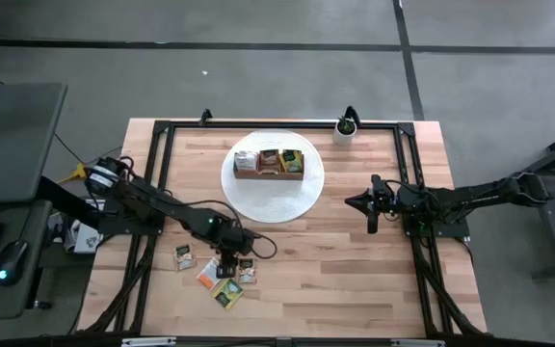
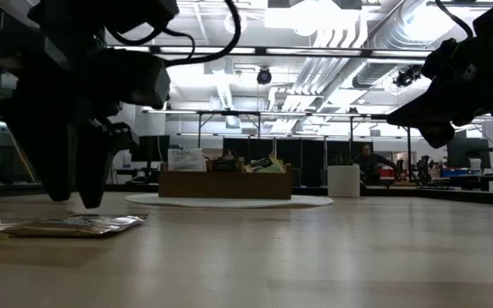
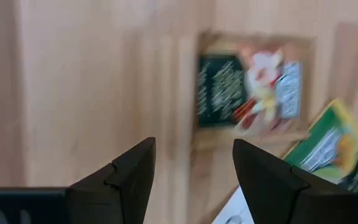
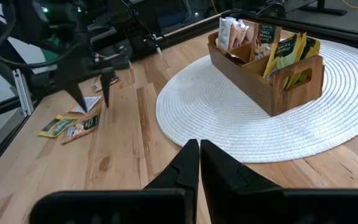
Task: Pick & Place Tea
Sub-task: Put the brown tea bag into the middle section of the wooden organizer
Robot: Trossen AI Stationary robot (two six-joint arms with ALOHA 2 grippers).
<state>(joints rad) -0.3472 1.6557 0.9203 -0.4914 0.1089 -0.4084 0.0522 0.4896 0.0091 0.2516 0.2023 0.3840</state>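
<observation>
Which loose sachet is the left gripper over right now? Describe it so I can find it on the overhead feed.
Start at the round white mat holding the wooden box, then drop toward the table's near-left area, where loose tea sachets lie scattered. The open left gripper hangs over the tan one. It is the rightmost of the cluster, unlike the green-yellow one nearer the table's edge.

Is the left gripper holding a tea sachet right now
No, the left gripper is open and empty, its fingers apart above the table, with the tan sachet lying loose beyond them.
</observation>
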